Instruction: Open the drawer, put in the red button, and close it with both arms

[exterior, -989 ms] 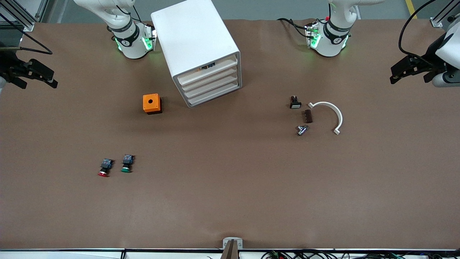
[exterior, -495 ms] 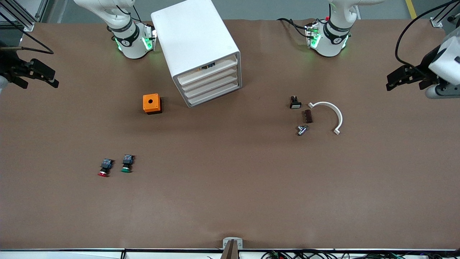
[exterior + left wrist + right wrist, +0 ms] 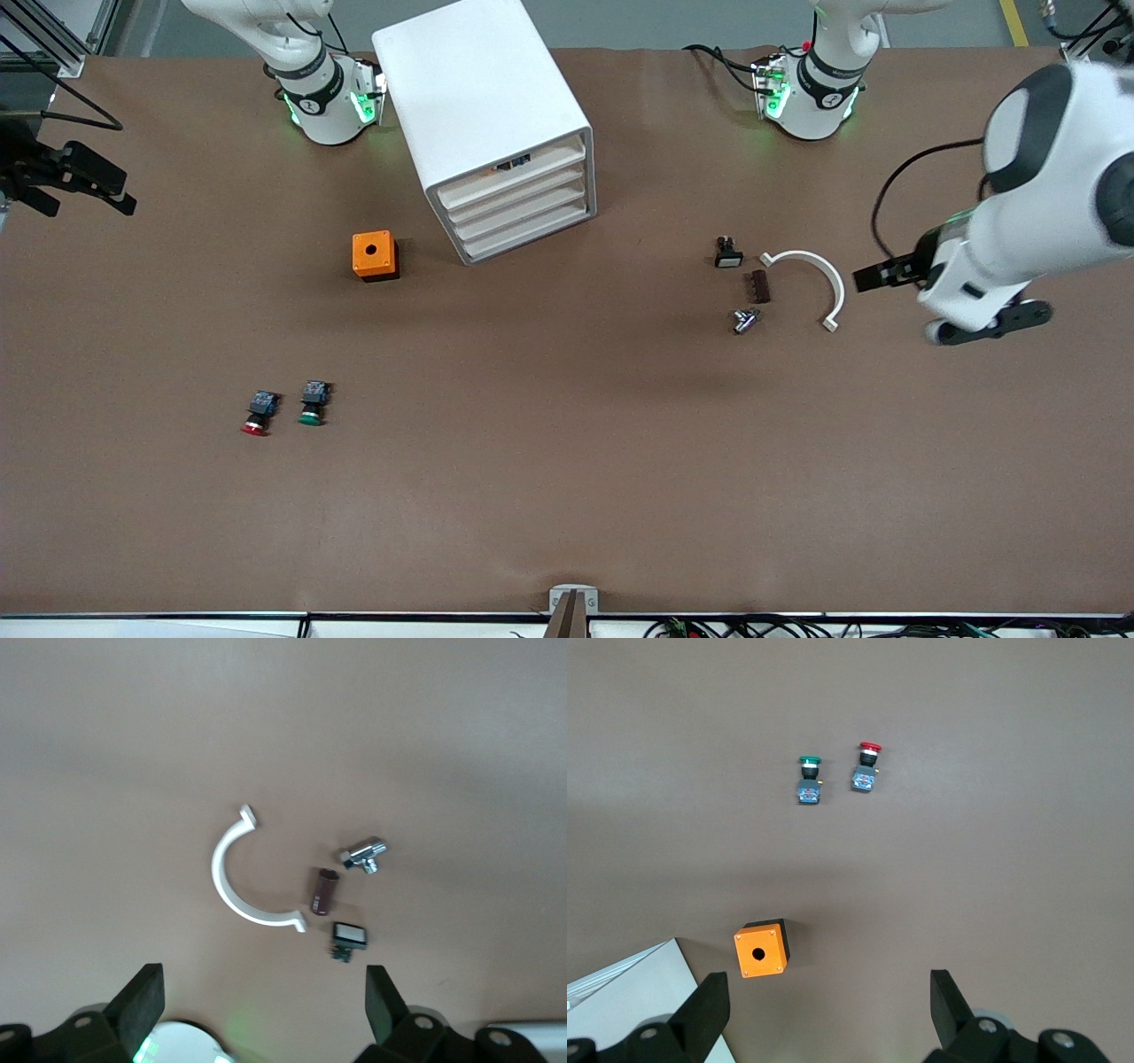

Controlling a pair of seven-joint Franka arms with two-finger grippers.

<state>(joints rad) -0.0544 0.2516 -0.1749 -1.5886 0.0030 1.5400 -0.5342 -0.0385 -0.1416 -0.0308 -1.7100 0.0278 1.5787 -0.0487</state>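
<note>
An orange box (image 3: pixel 375 255) with a round hole in its top is set on the brown table (image 3: pixel 567 496), just beside the white drawer cabinet (image 3: pixel 492 124), toward the right arm's end. All four cabinet drawers are seen shut. A green-capped button (image 3: pixel 312 401) is laid nearer to the front camera than the cabinet. Toward the left arm's end from the cabinet, a white curved bracket (image 3: pixel 815 282) is found, with three small parts lying close by on its cabinet side: a black switch with a white face (image 3: pixel 727 253), a dark brown ribbed piece (image 3: pixel 758 286) and a chrome fitting (image 3: pixel 744 320).
</note>
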